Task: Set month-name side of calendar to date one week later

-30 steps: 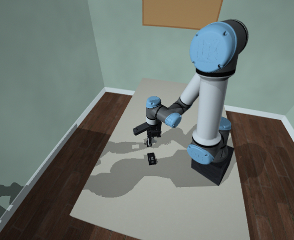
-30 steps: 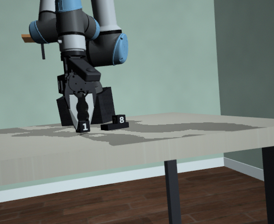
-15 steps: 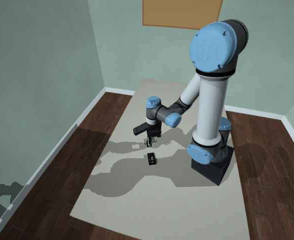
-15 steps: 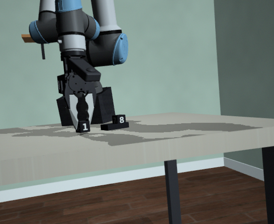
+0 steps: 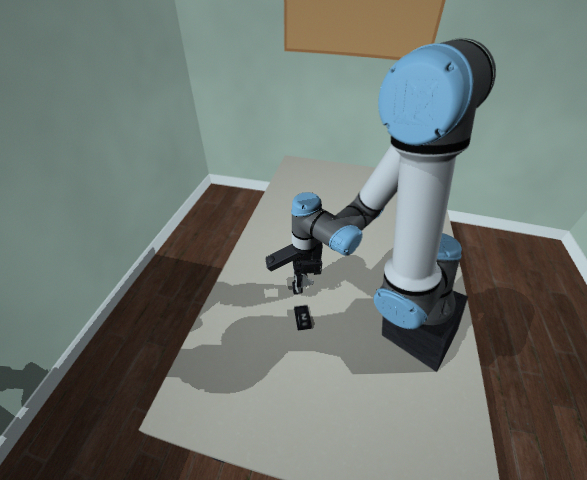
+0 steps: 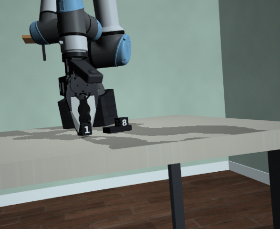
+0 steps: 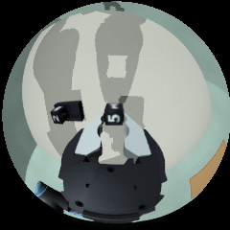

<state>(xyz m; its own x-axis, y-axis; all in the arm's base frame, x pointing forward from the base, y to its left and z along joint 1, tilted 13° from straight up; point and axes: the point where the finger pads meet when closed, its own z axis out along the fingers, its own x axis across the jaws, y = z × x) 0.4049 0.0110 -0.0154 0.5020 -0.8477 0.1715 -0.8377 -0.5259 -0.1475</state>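
My gripper [image 5: 297,287] [image 6: 84,130] [image 7: 114,113] is shut on a small black digit cube [image 6: 85,129] [image 7: 115,116]. The cube shows a 1 in the exterior view and a 5 in the wrist view, and it sits at or just above the table top [image 6: 159,142]; I cannot tell if it touches. The black calendar tray [image 5: 302,311] [image 6: 117,129] [image 7: 67,112] lies a little apart from the gripper. The other cube [image 6: 122,121] sits at one end of the tray and shows an 8 toward the exterior camera. The tray's other slot is empty.
The arm's black base block [image 5: 425,335] [image 6: 105,108] stands on the table behind the tray. The table's front edge [image 6: 135,160] is close to the exterior camera. An orange board [image 5: 360,25] hangs on the back wall.
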